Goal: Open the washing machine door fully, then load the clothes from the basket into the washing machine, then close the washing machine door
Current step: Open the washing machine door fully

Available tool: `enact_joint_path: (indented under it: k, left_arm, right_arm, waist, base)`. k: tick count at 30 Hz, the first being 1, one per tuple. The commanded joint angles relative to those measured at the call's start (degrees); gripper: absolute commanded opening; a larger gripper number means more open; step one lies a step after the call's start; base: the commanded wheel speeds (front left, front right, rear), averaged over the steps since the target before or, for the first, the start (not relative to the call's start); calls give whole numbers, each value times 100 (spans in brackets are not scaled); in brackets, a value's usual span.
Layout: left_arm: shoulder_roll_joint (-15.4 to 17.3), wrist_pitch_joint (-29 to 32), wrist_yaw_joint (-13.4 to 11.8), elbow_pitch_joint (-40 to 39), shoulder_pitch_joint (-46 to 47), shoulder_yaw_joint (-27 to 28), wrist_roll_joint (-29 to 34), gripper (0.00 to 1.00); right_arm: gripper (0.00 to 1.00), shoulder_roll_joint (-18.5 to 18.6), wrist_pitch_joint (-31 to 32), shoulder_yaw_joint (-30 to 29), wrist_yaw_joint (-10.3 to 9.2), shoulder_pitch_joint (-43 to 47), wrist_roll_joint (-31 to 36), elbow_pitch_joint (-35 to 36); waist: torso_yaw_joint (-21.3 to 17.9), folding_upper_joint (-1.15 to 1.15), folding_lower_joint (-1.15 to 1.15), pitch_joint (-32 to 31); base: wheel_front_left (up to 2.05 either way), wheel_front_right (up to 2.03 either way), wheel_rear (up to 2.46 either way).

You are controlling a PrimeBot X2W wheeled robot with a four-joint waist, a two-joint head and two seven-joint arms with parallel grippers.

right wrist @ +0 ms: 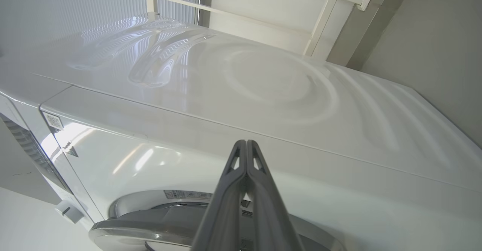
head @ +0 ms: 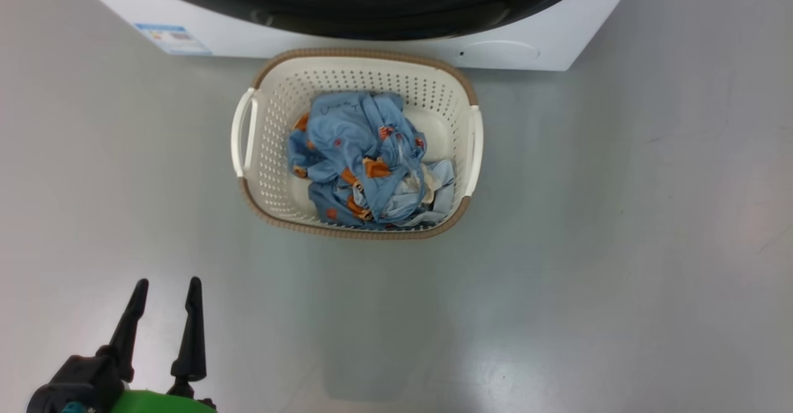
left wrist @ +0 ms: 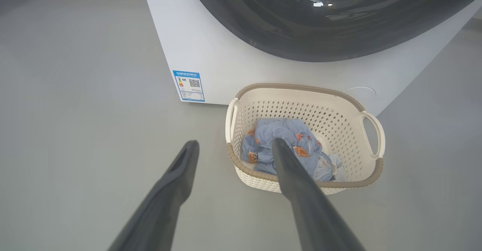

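Left gripper [head: 168, 283]: matte black, two long tapering fingers [head: 191, 332] on a black block, glossy green cuff [head: 161, 402] behind. Right gripper [right wrist: 246, 142]: same dark fingers, small triangular cut-outs near the tips.

Basket [head: 280, 153]: cream plastic, rectangular with rounded corners, walls pierced by rows of small holes, woven-look brown rim, white loop handle at each short side. Standing on smooth, faintly glossy grey floor [head: 619, 246], just in front of washing machine [head: 545, 38]. Clothes [head: 356, 153]: soft crumpled heap of light blue cloth with orange-brown prints and a scrap of cream-white, lying inside basket toward its near right side. Washing machine: white glossy box, small blue label [head: 172, 38] low on the front at its left corner. Door [left wrist: 320, 29]: round, glossy black, bulging, standing ajar, its rim away from front.

Left fingers spread wide, empty, touching nothing, over bare floor, well apart from basket. Right fingers pressed tightly together, nothing between them; contact with machine not discernible.

Left arm low at lower left of head view, fingers pointing toward basket and machine. Right arm raised, fingers aimed along upper front panel above chrome door ring [right wrist: 124, 232].
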State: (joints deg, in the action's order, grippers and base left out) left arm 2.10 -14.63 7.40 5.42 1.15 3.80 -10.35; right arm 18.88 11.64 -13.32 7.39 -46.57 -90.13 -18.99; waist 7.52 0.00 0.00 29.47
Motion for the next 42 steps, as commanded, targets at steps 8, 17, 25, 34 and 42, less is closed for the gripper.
enact_joint_path:
  k: [8, 17, 25, 34, 42]
  left_arm:
    - [77, -37, 8, -150, 104, 185, -141, 100]
    - [77, -37, 9, -131, 318, 268, -223, 100]
    - [77, -37, 9, -121, 358, 258, -202, 100]
    - [77, -37, 9, -76, 289, 190, -227, 100]
    - [77, -37, 9, -89, 241, 207, -253, 100]
  right_arm:
    - [0, 129, 273, 405, 10, -621, 105, 83]
    - [0, -11, 560, 885, 10, -829, 151, 232]
    - [0, 30, 663, 1061, 10, -974, 153, 169]
    - [0, 108, 826, 1268, 10, -1232, 170, 30]
    - [0, 123, 960, 1441, 10, -1489, 157, -96]
  waist:
    - [230, 0, 0, 344]
    - [311, 0, 0, 477]
    - [346, 0, 0, 474]
    - [454, 0, 0, 470]
    - [509, 0, 0, 520]
  base:
    - [0, 0, 0]
    - [0, 0, 0]
    - [0, 0, 0]
    - [0, 0, 0]
    - [0, 0, 0]
